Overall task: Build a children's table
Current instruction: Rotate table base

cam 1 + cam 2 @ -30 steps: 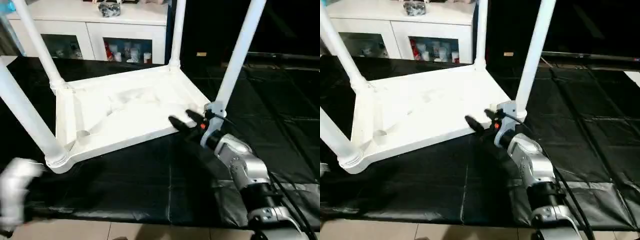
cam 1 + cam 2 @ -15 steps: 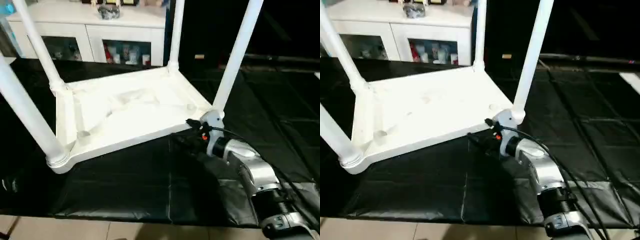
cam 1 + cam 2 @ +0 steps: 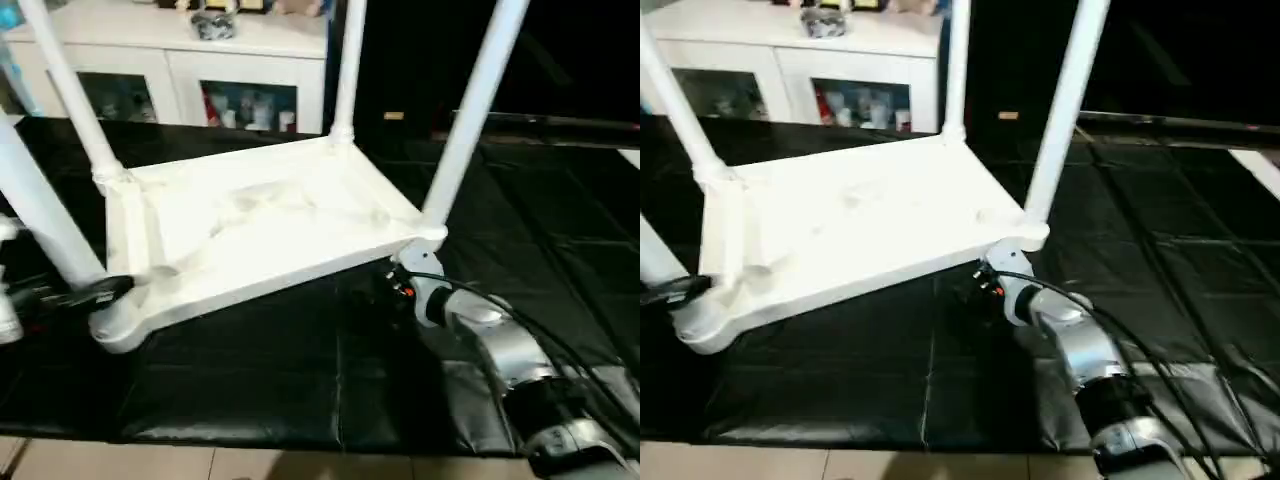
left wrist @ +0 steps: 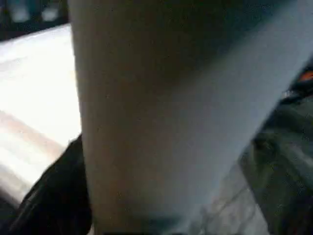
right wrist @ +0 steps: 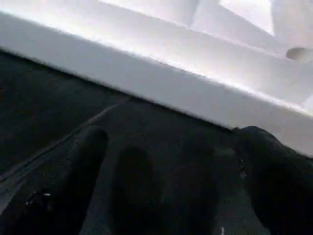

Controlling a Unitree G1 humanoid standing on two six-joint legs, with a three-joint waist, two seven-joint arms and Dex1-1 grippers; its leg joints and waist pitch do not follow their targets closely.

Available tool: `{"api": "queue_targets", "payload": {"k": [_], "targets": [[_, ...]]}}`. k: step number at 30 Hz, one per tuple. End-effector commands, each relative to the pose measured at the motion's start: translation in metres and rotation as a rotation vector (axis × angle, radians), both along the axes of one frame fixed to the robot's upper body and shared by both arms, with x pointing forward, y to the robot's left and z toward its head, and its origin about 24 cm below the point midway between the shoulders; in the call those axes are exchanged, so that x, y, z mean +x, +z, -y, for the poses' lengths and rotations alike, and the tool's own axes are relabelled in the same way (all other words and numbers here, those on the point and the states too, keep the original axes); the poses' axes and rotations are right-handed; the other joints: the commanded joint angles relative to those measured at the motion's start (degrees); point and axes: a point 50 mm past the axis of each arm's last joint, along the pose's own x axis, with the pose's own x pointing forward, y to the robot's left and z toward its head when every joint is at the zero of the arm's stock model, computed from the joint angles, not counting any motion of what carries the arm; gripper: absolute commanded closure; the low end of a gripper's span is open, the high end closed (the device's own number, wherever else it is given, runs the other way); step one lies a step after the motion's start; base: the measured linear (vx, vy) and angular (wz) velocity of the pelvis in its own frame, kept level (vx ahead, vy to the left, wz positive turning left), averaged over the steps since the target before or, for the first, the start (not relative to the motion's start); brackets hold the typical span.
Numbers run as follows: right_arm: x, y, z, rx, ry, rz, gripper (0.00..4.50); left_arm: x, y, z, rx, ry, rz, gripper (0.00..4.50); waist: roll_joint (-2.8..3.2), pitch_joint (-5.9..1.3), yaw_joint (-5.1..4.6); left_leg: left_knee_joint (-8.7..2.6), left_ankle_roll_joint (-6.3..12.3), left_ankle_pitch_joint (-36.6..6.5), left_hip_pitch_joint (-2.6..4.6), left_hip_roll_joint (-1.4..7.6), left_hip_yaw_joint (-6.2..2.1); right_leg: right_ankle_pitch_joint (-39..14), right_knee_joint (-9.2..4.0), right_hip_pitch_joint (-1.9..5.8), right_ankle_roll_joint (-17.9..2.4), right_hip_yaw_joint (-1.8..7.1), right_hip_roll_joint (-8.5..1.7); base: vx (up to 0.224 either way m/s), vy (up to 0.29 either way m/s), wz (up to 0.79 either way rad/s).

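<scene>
The children's table point(image 3: 260, 235) lies upside down on the black-covered surface point(image 3: 300, 380), its ribbed underside up and all four legs standing in their corner sockets. A white glass-door cabinet point(image 3: 200, 80) stands behind it.

The left tool point(image 3: 100, 292) comes in from the side at the near-left corner, level with the foot of the near-left leg point(image 3: 45, 215); its black fingers are spread wide, and the wrist view has the leg looming right between them, one finger point(image 4: 56, 196) beside it. I cannot tell whether they touch it. The right tool point(image 5: 171, 161) sits low at the near-right corner, jaws also wide apart, holding nothing, just below the tabletop's near edge point(image 5: 146, 83), beside the near-right leg point(image 3: 470, 120).

So each arm has its own near corner. The legs' long axes run upward; the left tool's opening faces its leg crosswise, which looks right for closing on it, perhaps to seat it or turn the table over
</scene>
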Motion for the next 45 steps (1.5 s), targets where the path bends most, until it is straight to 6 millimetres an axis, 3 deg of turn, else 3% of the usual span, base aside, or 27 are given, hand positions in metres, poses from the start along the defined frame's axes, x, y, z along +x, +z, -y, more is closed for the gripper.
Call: {"api": "queue_targets", "payload": {"k": [1, 3, 4, 7, 8, 11, 12, 13, 14, 15, 17, 20, 25, 27, 28, 29, 32, 36, 38, 40, 45], "targets": [[0.007, 0.002, 0.001, -0.029, -0.054, 0.029, 0.0, 0.005, 0.0, 0.016, -0.018, -0.066, 0.003, 0.03, 1.81, -3.02, -0.12, -4.64, -2.9, -23.61, 1.13, 2.41, -1.08, -20.02, -3.98, 0.85, -10.26, 3.81, -5.05, 0.0, 0.0, 0.0], [0.01, 0.0, -0.001, -0.031, -0.079, 0.027, 0.0, 0.004, -0.001, 0.026, -0.056, -0.106, -0.001, 0.03, 1.71, -3.06, -0.11, -4.44, -2.92, -23.26, 1.07, 2.33, -0.9, -19.67, -3.8, 0.88, -10.82, 3.91, -5.02, 0.0, 0.0, 0.0], [0.013, -0.001, -0.004, -0.029, -0.097, 0.026, 0.0, 0.001, -0.001, 0.041, -0.118, -0.17, -0.014, 0.03, 1.77, -3.06, 0.17, -4.3, -2.85, -22.93, 1.08, 2.36, -0.81, -19.95, -3.72, 0.8, -10.88, 4.02, -5.13, 0.0, 0.0, 0.0], [0.017, -0.003, -0.011, -0.023, -0.106, 0.021, 0.0, -0.008, -0.004, 0.063, -0.196, -0.279, -0.052, 0.03, 1.49, -3.24, 0.25, -4.29, -2.58, -19.89, 0.25, 2.48, -0.82, -17.06, -3.0, 1.34, -11.82, 3.98, -4.97, 0.0, 0.0, 0.0], [0.019, -0.004, -0.014, -0.015, -0.117, 0.011, 0.0, -0.014, -0.006, 0.077, -0.228, -0.35, -0.082, 0.03, 0.94, -3.22, 0.15, -4.24, -2.29, -19.3, 0.17, 2.49, -0.64, -17.18, -2.97, 1.41, -11.54, 3.98, -4.96, 0.0, 0.0, 0.0], [0.021, -0.005, -0.023, 0.001, -0.123, -0.002, 0.0, -0.024, -0.01, 0.101, -0.267, -0.446, -0.121, 0.03, 1.01, -3.07, -0.38, -4.25, -1.74, -18.14, -0.17, 2.34, -0.71, -18.46, -2.99, 1.58, -10.87, 3.89, -4.84, 0.0, 0.0, 0.0], [0.021, -0.005, -0.025, 0.004, -0.121, -0.001, 0.0, -0.024, -0.01, 0.104, -0.271, -0.452, -0.122, 0.03, 0.44, -3.05, -0.64, -4.3, -1.65, -18.1, -0.17, 2.36, -0.67, -19.35, -3.12, 1.59, -10.5, 3.87, -4.82, 0.0, 0.0, 0.0], [0.022, -0.005, -0.032, 0.021, -0.111, -0.004, 0.0, -0.026, -0.013, 0.112, -0.272, -0.479, -0.131, 0.03, 0.63, -3.08, -0.61, -4.27, -1.67, -17.88, -0.16, 2.34, -0.79, -19.77, -3.04, 1.7, -10.25, 3.85, -4.86, 0.0, 0.0, 0.0], [0.022, -0.005, -0.036, 0.032, -0.106, -0.005, 0.0, -0.027, -0.014, 0.118, -0.271, -0.497, -0.136, 0.03, 0.41, -2.97, -1.07, -4.35, -1.77, -17.96, -0.29, 2.39, -0.86, -20.82, -3.03, 1.65, -9.72, 3.9, -4.84, 0.0, 0.0, 0.0], [0.023, -0.004, -0.043, 0.035, -0.091, 0.0, 0.0, -0.026, -0.015, 0.125, -0.281, -0.508, -0.133, 0.03, -0.11, -2.89, -1.31, -4.32, -1.67, -18.25, -0.23, 2.33, -0.72, -21.68, -3.31, 1.55, -9.31, 3.93, -4.76, 0.0, 0.0, 0.0], [0.024, -0.002, -0.054, 0.041, -0.065, 0.006, 0.0, -0.026, -0.015, 0.138, -0.316, -0.531, -0.133, 0.03, 0.13, -2.75, -1.8, -4.19, -2.14, -19.21, -0.14, 2.25, -0.84, -24.33, -3.51, 1.47, -8.69, 3.89, -4.97, 0.0, 0.0, 0.0], [0.025, 0.001, -0.068, 0.05, -0.028, 0.013, 0.0, -0.026, -0.012, 0.159, -0.37, -0.586, -0.129, 0.03, -0.21, -2.74, -2.5, -4.07, -2.52, -19.88, -0.1, 2.23, -0.9, -26.23, -3.67, 1.36, -7.45, 3.84, -4.86, 0.0, 0.0, 0.0], [0.023, 0.0, -0.079, 0.051, 0.006, 0.013, 0.0, -0.014, -0.011, 0.187, -0.397, -0.585, -0.097, 0.03, -0.49, -2.86, -2.98, -3.9, -2.39, -19.06, -0.45, 2.16, -0.92, -23.84, -3.29, 1.53, -7.85, 3.88, -4.77, 0.0, 0.0, 0.0], [0.023, 0.0, -0.08, 0.053, 0.01, 0.01, 0.0, -0.008, -0.011, 0.195, -0.402, -0.581, -0.081, 0.03, -0.57, -2.92, -2.78, -3.78, -2.33, -18.48, -0.15, 2.18, -0.76, -22.6, -3.34, 1.33, -8.11, 3.96, -4.68, 0.0, 0.0, 0.0], [0.022, -0.002, -0.083, 0.068, 0.019, -0.003, 0.0, -0.002, -0.008, 0.204, -0.429, -0.577, -0.059, 0.03, -0.57, -2.94, -2.9, -3.84, -2.22, -17.71, -0.55, 2.2, -0.85, -21.59, -3.12, 1.67, -8.4, 3.91, -4.7, 0.0, 0.0, 0.0], [0.021, -0.002, -0.084, 0.078, 0.018, -0.01, 0.0, 0.001, -0.006, 0.208, -0.449, -0.574, -0.051, 0.03, -0.43, -3.09, -2.85, -3.68, -2.17, -17.37, -0.36, 2.17, -0.73, -20.69, -3.09, 1.56, -8.49, 3.95, -4.66, 0.0, 0.0, 0.0], [0.02, -0.005, -0.086, 0.081, 0.017, -0.016, 0.0, 0.009, 0.001, 0.222, -0.489, -0.58, -0.022, 0.03, -0.56, -3.33, -2.88, -3.53, -1.8, -15.54, -0.72, 2.15, -0.66, -17.75, -2.84, 1.85, -9.42, 3.93, -4.67, 0.0, 0.0, 0.0], [0.02, -0.005, -0.086, 0.078, 0.011, -0.015, 0.0, 0.013, 0.003, 0.228, -0.487, -0.574, -0.003, 0.03, -0.66, -3.7, -2.74, -3.28, -0.8, -10.94, -1.37, 2.14, -0.52, -11.58, -2.2, 2.17, -10.62, 3.88, -4.65, 0.0, 0.0, 0.0], [0.021, -0.006, -0.083, 0.068, -0.003, -0.01, 0.0, 0.023, 0.003, 0.231, -0.447, -0.522, 0.035, 0.03, -0.26, -3.58, -2.58, -3.2, -0.58, -11.5, -0.96, 2.19, -0.42, -11.58, -2.35, 1.87, -10.78, 3.86, -4.52, 0.0, 0.0, 0.0], [0.021, -0.006, -0.083, 0.068, -0.003, -0.01, 0.0, 0.023, 0.003, 0.231, -0.447, -0.522, 0.035, 0.03, -0.33, -3.57, -2.58, -3.28, -0.75, -12.02, -1.02, 2.23, -0.49, -11.59, -2.28, 1.97, -10.76, 3.82, -4.46, 0.0, 0.0, 0.0], [0.025, -0.009, -0.058, 0.046, -0.08, 0.0, 0.0, 0.03, 0.005, 0.218, -0.369, -0.474, 0.086, 0.03, -0.36, -3.5, -2.4, -3.29, -1.13, -13.38, -1.05, 2.21, -0.58, -14.75, -2.54, 2.01, -9.98, 3.78, -4.79, 0.0, 0.0, 0.0]]}}
